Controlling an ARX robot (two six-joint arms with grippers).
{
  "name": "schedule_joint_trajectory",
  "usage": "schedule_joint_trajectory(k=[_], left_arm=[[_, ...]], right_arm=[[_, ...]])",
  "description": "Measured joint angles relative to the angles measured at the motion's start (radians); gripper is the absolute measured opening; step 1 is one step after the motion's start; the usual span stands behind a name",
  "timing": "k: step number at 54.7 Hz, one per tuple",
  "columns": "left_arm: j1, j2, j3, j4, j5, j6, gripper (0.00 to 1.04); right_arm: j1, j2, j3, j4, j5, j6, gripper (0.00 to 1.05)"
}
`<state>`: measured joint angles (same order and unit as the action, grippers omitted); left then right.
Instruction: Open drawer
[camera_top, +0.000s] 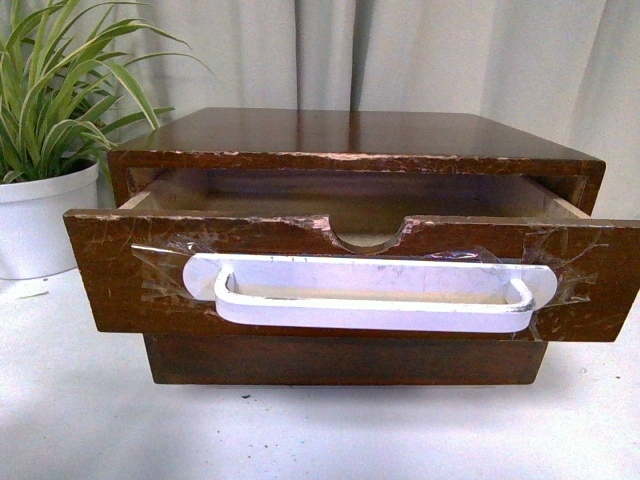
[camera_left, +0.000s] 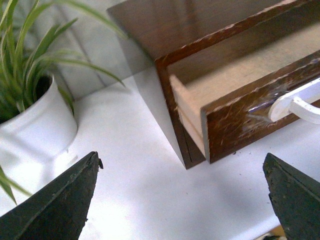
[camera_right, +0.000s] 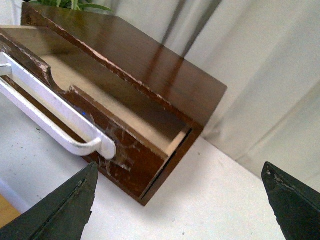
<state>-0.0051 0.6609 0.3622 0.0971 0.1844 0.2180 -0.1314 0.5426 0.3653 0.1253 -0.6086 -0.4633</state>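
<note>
The drawer (camera_top: 110, 275) stands pulled out of the dark wooden cabinet (camera_top: 350, 135), and its pale inside shows behind the half-round notch. A long white handle (camera_top: 370, 292) is taped across its scratched brown front. Neither arm appears in the front view. In the left wrist view my left gripper (camera_left: 182, 172) is open above the white table, short of the drawer's corner (camera_left: 227, 127). In the right wrist view my right gripper (camera_right: 181, 177) is open too, beside the drawer's other corner (camera_right: 135, 167) and the handle's end (camera_right: 97, 145). Nothing lies between either pair of fingers.
A white pot (camera_top: 40, 220) with a green striped plant (camera_top: 55, 90) stands left of the cabinet, close to the left gripper's side. Under the drawer sits a plain lower front (camera_top: 340, 360). Grey curtains (camera_top: 450, 50) hang behind. The table (camera_top: 300, 430) is white.
</note>
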Motion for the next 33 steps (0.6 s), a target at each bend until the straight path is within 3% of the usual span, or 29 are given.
schedule_joint_trajectory(k=[7, 12, 18, 33], left_arm=[[0.102, -0.222, -0.079, -0.151, 0.005, -0.209, 0.98], [0.086, -0.413, -0.123, -0.307, -0.055, -0.303, 0.98], [0.063, -0.493, -0.174, -0.331, -0.140, -0.371, 0.98], [0.067, -0.500, -0.194, -0.331, -0.140, -0.419, 0.98]], right_arm=[[-0.188, -0.160, -0.111, -0.036, -0.114, 0.108, 0.96], [-0.306, -0.283, -0.162, -0.113, -0.175, 0.156, 0.96], [-0.312, -0.317, -0.192, -0.136, -0.171, 0.204, 0.96], [-0.305, -0.323, -0.204, -0.156, -0.152, 0.254, 0.96]])
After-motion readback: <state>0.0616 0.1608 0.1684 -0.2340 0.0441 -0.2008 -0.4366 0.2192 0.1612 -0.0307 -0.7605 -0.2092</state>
